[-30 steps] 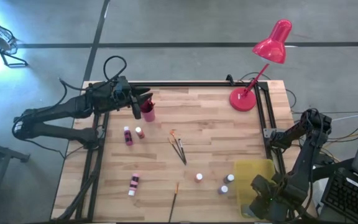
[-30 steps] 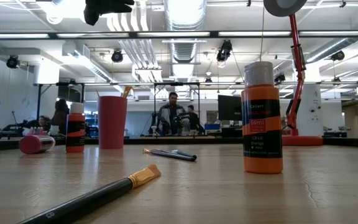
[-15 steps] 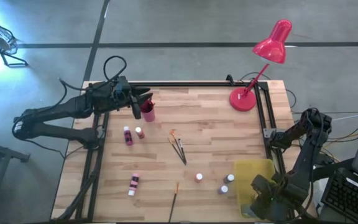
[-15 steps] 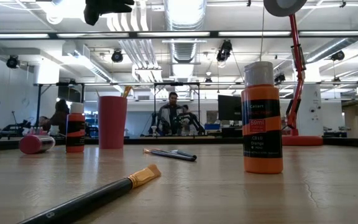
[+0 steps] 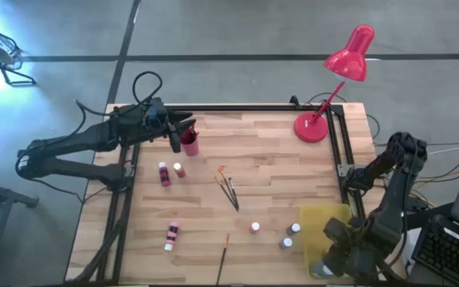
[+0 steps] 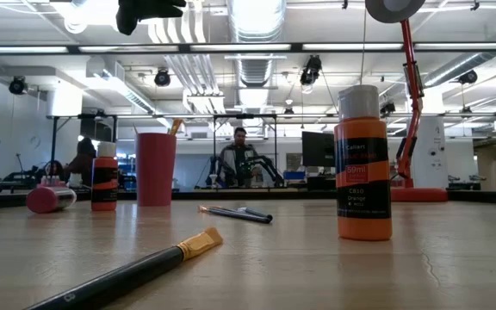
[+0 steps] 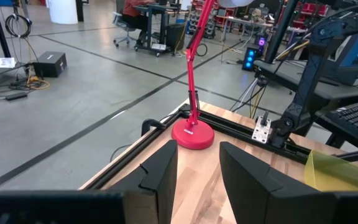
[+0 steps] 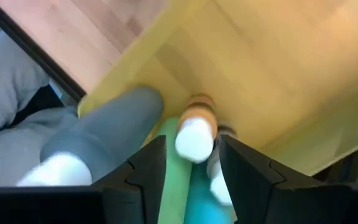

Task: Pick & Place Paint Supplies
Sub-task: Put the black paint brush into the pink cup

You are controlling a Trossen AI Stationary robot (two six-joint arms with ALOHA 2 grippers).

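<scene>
**Paint supplies: scattered bottles and brushes**

Paint bottles (image 5: 164,174) and thin brushes (image 5: 229,191) dot the tabletop (image 5: 269,171); probably light, rigid, slippery, best gripped mid-body. Right end effector (image 8: 190,163) hovers parted over bottles in the yellow tray (image 8: 253,68); left end effector (image 7: 197,171) parted, empty, above the red cup (image 5: 190,143).

You are looking at a large open robotics lab or workshop. A butcher-block table (image 5: 269,175) framed in black rails stands on a polished concrete floor (image 5: 237,32) marked with dark tape lines. Across the table, exposed ducts (image 6: 183,65) and spotlights hang from an open ceiling. People (image 6: 241,159) sit at workstations with monitors (image 6: 319,148) in the background, and more benches, cables and equipment stands (image 7: 291,37) fill the hall beyond the red desk lamp (image 7: 191,93).
</scene>
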